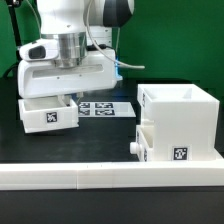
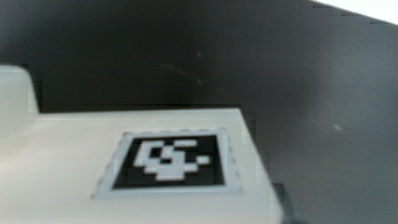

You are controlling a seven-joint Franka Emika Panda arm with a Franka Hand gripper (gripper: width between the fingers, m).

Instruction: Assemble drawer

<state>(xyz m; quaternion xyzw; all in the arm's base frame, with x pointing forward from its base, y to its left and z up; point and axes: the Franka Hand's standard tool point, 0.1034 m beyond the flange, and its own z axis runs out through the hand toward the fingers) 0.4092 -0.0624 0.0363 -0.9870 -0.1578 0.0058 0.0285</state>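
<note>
Nearest the camera in the exterior view runs the low white rail (image 1: 110, 178) along the table's front edge, and just behind it, toward the exterior view's right, stands the tall casing (image 1: 180, 124) of the drawer, open at the top and bearing a black-and-white tag low on its front. A knobbed tray (image 1: 146, 143) sits in the casing's side facing the exterior view's left, sticking partly out, its small round knob pointing the same way. On the black table (image 1: 110, 135) between the casing and the arm lies the marker board (image 1: 100, 108), flat, partly hidden behind the arm's hand. Toward the exterior view's left the gripper (image 1: 56, 95) hangs low over the second tray (image 1: 49, 113), a small white box with a tag on its near face. The wide white hand body covers the top of this tray, and the fingers are nearly closed and have hold of the tray. The wrist view, blurred, shows a white surface of that tray (image 2: 107, 170) with its tag (image 2: 171, 160) close below the camera and dark table beyond. The second tray is well apart from the casing.
</note>
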